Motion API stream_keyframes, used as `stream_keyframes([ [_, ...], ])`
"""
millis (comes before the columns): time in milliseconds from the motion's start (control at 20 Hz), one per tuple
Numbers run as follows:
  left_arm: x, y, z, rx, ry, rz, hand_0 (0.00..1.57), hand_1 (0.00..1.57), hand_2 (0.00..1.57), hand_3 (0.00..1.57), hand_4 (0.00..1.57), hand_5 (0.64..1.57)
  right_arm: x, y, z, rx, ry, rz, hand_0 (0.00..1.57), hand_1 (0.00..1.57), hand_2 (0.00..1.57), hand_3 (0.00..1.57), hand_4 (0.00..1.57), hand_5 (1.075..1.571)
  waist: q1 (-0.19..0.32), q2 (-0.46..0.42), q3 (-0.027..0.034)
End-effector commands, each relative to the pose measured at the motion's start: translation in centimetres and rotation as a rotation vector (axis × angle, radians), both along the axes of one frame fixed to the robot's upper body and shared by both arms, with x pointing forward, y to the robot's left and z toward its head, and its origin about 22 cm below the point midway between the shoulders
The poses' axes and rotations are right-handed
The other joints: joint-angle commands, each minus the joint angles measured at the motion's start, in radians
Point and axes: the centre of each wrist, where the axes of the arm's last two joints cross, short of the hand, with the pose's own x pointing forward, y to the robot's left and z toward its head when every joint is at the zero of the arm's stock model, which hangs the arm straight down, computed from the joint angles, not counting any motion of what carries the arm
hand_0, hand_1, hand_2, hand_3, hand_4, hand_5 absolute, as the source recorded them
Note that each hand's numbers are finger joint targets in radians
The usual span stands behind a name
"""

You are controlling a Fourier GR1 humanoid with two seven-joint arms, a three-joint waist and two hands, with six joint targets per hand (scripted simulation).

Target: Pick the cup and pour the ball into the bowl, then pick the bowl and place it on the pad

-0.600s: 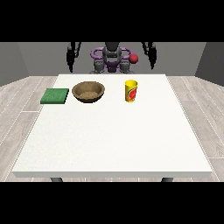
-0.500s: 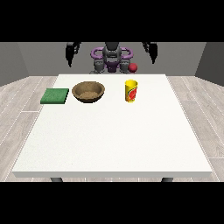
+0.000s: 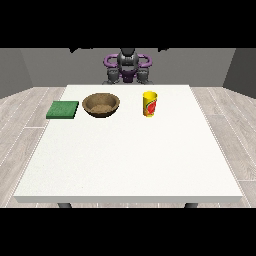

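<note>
It looked like a bare test room: grey walls (image 3: 20, 70), a pale plank floor (image 3: 20, 130), and one big white table (image 3: 130, 160) with a robot (image 3: 128, 67) standing behind it, no household furniture in sight.

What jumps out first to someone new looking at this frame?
Three things in a row on the far part of the white table: a green pad at the view's left, a brown bowl beside it, and a yellow cup with a red mark to the right, standing upright. The robot sits behind the far edge; no hands show over the table.
</note>
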Motion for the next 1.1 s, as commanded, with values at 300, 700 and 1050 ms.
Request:
stream_keyframes([
  [300,0.0,-2.9,5.4,-0.027,-0.164,0.001,0.0,0.0,0.0,0.0,0.0,1.524,0.3,-2.2,3.3,0.043,-0.146,-0.047,0.0,0.0,0.0,0.0,0.48,1.558,0.028,0.168,-0.0012],
  [700,4.9,0.8,3.3,0.062,-0.328,0.068,0.0,0.0,0.0,0.0,0.0,1.5,1.6,-0.7,3.7,0.037,-0.283,0.034,0.0,0.0,0.0,0.0,0.29,1.569,-0.03,0.349,-0.0016],
  [1050,8.0,2.3,2.2,0.094,-0.419,0.083,0.0,0.0,0.0,0.0,0.0,1.464,3.5,-2.1,2.5,0.019,-0.363,0.026,0.0,0.0,0.0,0.0,0.18,1.571,-0.023,0.438,-0.0013],
])
